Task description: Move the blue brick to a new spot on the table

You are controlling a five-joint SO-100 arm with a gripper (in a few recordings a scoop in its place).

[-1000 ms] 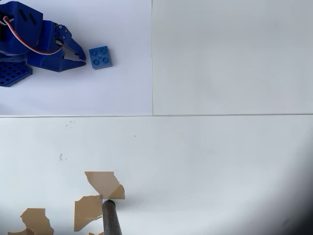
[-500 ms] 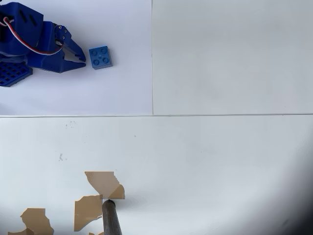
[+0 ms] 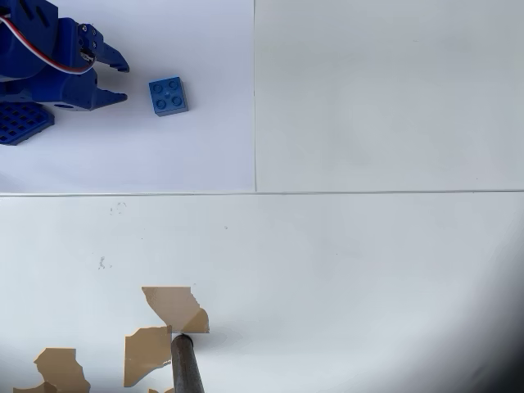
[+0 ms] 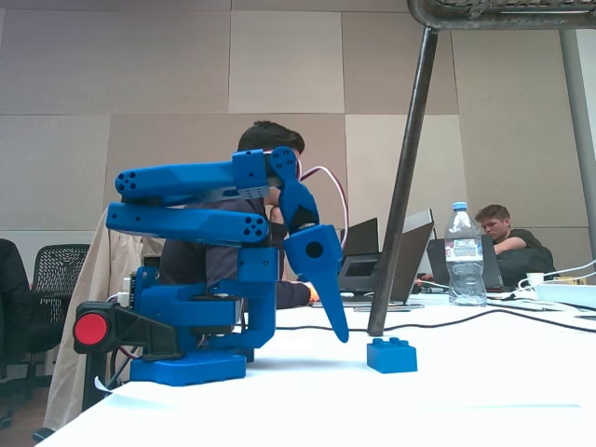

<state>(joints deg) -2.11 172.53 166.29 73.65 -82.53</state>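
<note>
At the far left of the desk point(image 3: 368, 106) in the overhead view, the blue brick point(image 3: 168, 96) sat flat, just right of the jaws, which were slightly open, holding nothing, tips pointing toward it; being square, it had no long axis.

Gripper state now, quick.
Gripper: open, holding nothing; the blue brick sits apart from it on the table.

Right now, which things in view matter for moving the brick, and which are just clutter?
Job:
blue brick, on the table
gripper, fingers open, beside the brick

Clutter:
water bottle
laptops
metal stand leg
black cable
</note>
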